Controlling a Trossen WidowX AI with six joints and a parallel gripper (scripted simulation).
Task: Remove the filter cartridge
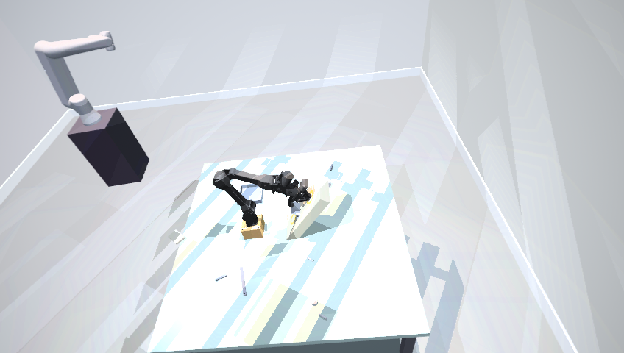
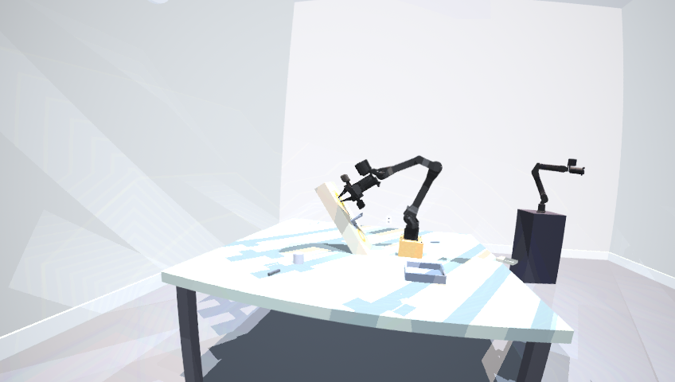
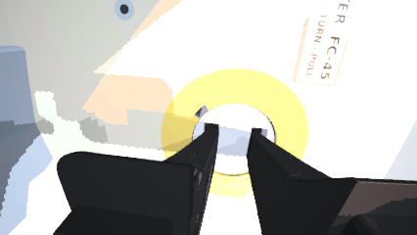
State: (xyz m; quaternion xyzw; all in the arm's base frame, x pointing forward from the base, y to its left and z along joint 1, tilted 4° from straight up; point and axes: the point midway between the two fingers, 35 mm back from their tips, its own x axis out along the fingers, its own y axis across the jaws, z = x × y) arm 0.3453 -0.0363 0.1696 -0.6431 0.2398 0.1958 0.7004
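Both pincer tips clamped in cartridge slots; panel tilted.

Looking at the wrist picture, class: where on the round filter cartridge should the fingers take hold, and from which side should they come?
Grip the filter cartridge by the two narrow slots in its face, one of the fingers in each, coming straight at the tilted service panel. It sits flush inside the yellow ring, so no rim is exposed. The gripper is shut on it this way.
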